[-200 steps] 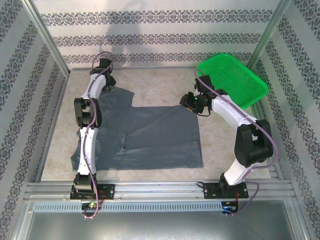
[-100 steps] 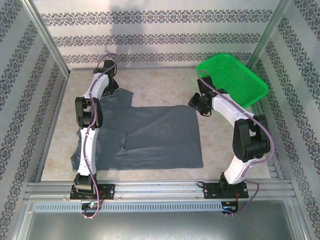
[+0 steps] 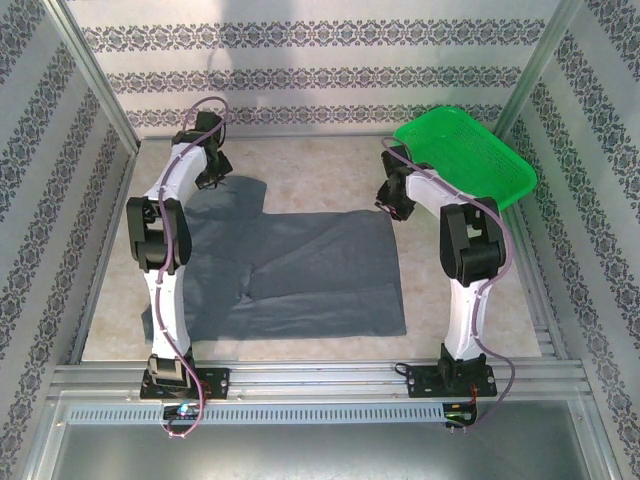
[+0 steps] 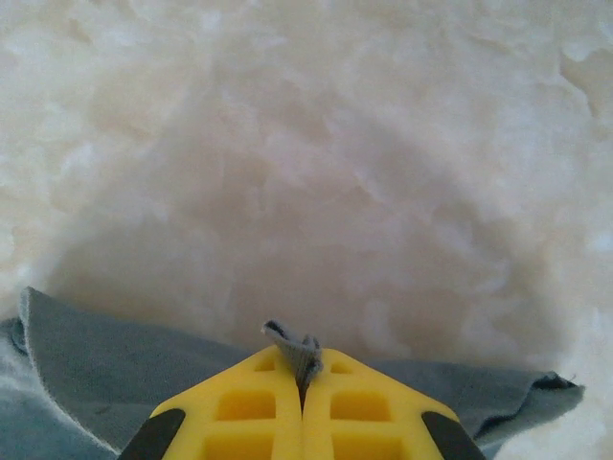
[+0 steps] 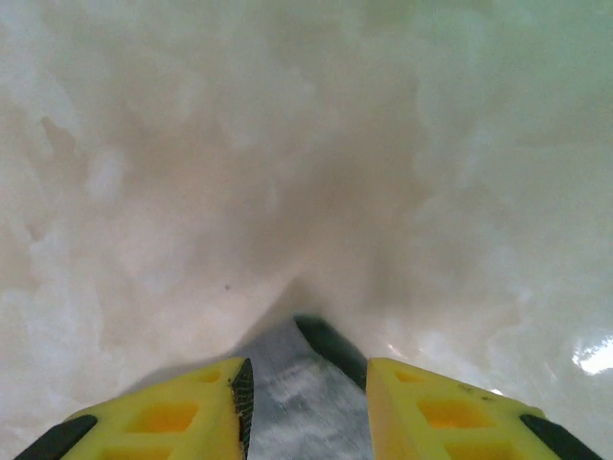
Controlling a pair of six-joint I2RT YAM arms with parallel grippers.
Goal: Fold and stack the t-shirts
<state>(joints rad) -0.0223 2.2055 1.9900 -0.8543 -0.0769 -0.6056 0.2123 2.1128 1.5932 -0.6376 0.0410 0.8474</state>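
Left fingers (image 4: 239, 417) pinch shut on the t-shirt (image 3: 300, 270) edge; right fingers (image 5: 172, 417) stand apart, straddling its far corner on the bench (image 3: 320, 175)

walls (image 3: 320, 80): striped floral paper | tabletop (image 3: 320, 175): pale marbled | front rail (image 3: 320, 375): metal

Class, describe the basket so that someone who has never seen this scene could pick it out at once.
Start at the pale table between the patterned walls and look to its far right corner. There, just beyond the right gripper, rests the basket. It is bright green plastic mesh, unlike the flat dark grey t-shirt spread mid-table.
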